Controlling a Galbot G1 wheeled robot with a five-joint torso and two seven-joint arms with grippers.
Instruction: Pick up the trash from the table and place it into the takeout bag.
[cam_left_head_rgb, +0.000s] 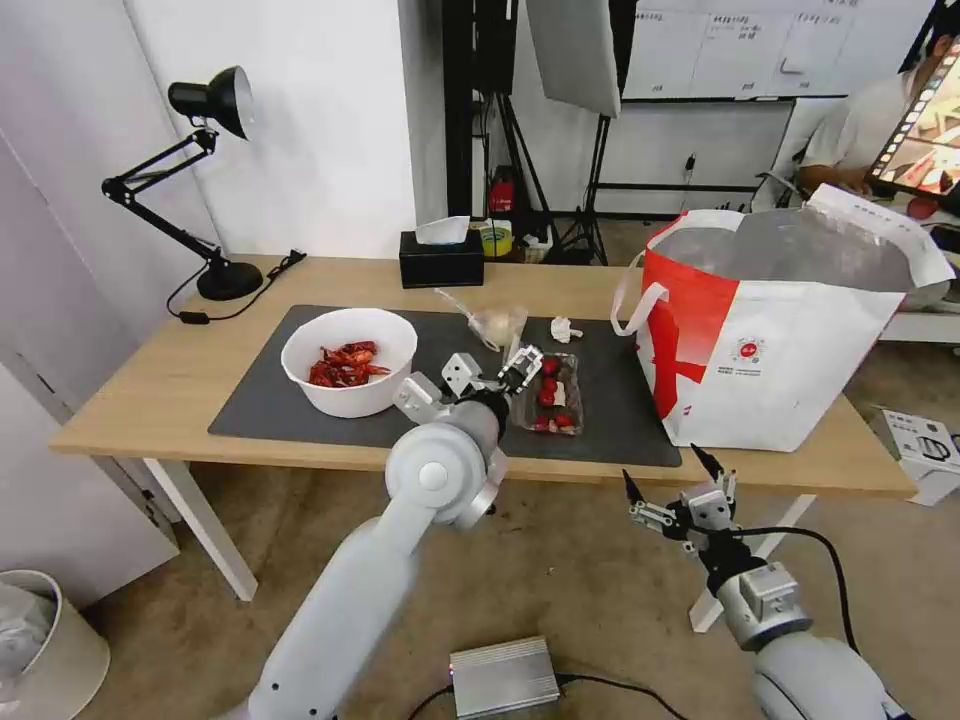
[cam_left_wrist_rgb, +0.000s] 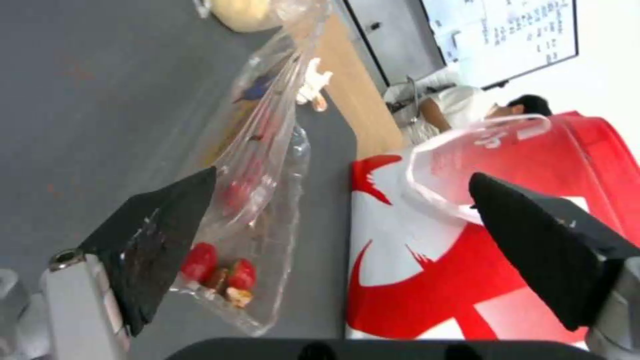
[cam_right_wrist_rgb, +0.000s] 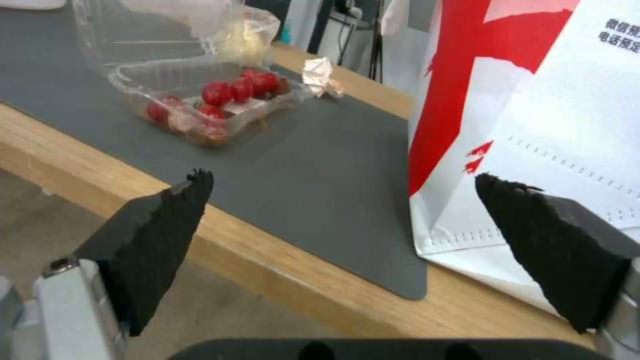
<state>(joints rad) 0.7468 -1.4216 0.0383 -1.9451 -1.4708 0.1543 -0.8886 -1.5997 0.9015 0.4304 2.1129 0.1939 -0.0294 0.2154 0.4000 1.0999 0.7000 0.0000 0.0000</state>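
A black articulated desk lamp (cam_left_head_rgb: 195, 180) stands at the far left corner; a black tissue box (cam_left_head_rgb: 441, 260) beside it — white tissue poking up. A silver metal box (cam_left_head_rgb: 503, 676) lies on the floor.

Left pincer (cam_left_wrist_rgb: 340, 200) spread wide over clear tray (cam_left_wrist_rgb: 257, 210), beside takeout bag (cam_left_wrist_rgb: 427, 280).

A white round bowl (cam_left_head_rgb: 349, 361) holds red shells; the rectangular mat (cam_left_head_rgb: 300, 385) is dark grey; the big tote bag (cam_left_head_rgb: 775, 365) is white and red, silver-lined.
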